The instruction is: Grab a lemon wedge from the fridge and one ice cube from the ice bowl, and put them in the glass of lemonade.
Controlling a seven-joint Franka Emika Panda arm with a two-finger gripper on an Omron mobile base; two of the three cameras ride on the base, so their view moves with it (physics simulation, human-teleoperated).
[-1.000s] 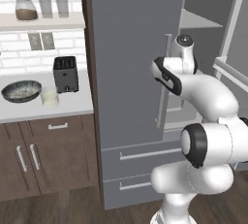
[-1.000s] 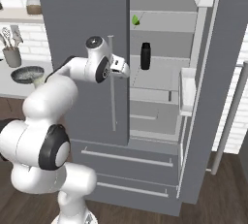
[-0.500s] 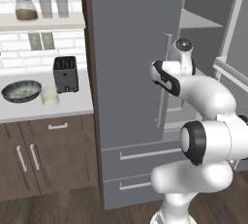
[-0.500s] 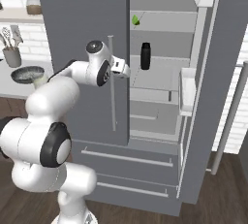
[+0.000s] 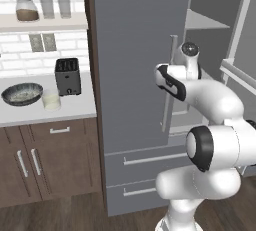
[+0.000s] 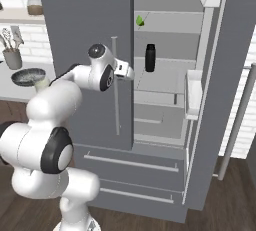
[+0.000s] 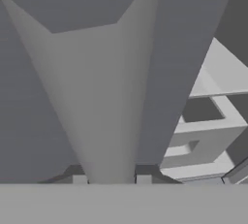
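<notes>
One door of the fridge (image 5: 135,50) is closed in the left base view, and the gripper (image 5: 164,75) sits at mid-height on its door handle (image 5: 173,50), a long bar running straight up and down. The ice bowl (image 5: 22,94) and the glass of lemonade (image 5: 50,100) stand well apart to the left on the counter (image 5: 75,107), just beside each other.

From the right base view, the other door is swung wide and the shelves are exposed. The lemon wedge (image 6: 140,21) lies on the upper shelf, just past the closed door's edge. It is above the gripper (image 6: 127,73), to its right and deeper in, with a dark bottle (image 6: 150,57) one shelf lower. The closed door looks to overlap the straight line to the wedge, so I judge this door has to open, or the hand has to go round its edge.

Along the hand view, the handle runs lengthwise up the middle and the fingertips (image 7: 80,180) flank it flush on both sides, so the jaws look clamped on the bar, with no fruit in them
</notes>
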